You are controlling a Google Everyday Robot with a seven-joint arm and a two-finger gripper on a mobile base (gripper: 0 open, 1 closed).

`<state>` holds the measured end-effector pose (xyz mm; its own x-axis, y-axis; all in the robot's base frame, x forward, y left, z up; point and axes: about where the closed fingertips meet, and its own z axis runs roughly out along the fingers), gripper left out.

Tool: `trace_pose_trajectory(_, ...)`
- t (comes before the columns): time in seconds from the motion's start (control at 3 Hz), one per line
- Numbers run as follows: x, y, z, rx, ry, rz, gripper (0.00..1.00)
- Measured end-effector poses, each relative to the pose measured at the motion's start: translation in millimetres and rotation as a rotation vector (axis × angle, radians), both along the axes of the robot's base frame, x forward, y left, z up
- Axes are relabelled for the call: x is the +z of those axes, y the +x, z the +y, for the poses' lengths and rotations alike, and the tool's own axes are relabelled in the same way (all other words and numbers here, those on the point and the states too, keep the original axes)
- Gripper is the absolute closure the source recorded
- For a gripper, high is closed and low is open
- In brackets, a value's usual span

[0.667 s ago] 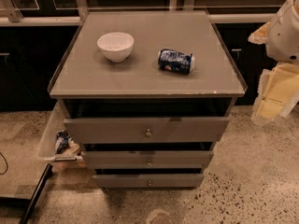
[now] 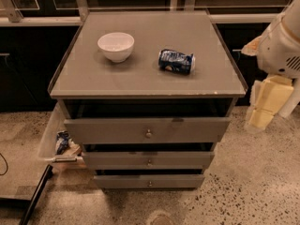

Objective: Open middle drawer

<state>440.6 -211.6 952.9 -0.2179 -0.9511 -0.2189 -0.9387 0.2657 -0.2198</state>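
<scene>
Tool (image 2: pixel 268 103) right of cabinet (image 2: pixel 140 81) | middle drawer (image 2: pixel 117 160) untouched | bowl (image 2: pixel 116 46) atop

Middle drawer (image 2: pixel 117 159) – matt grey (metal knob (image 2: pixel 149 162)); gripper (image 2: pixel 263 108), far right – smooth cream plastic.

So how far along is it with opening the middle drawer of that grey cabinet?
Done: nothing visible; the wide shallow grey middle drawer, with its small round metal knob, sits tucked under the pulled-out grey top drawer, barely out if at all. In hand: the cream two-finger gripper hangs right of the grey cabinet, clear of it. Left: reach the knob, grip it, pull.
</scene>
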Motion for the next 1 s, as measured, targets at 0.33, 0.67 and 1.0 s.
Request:
trace_pose_trajectory(0.33,-42.5,-0.2,4.8,0.031,0.027,0.037,0.0)
trace_pose_trajectory(0.67,-80.9,-4.7,7.4,0.067,0.023,0.039,0.0)
trace_pose_trajectory(1.0,-114.9,-15.7,5.4,0.102,0.01,0.023,0.0)
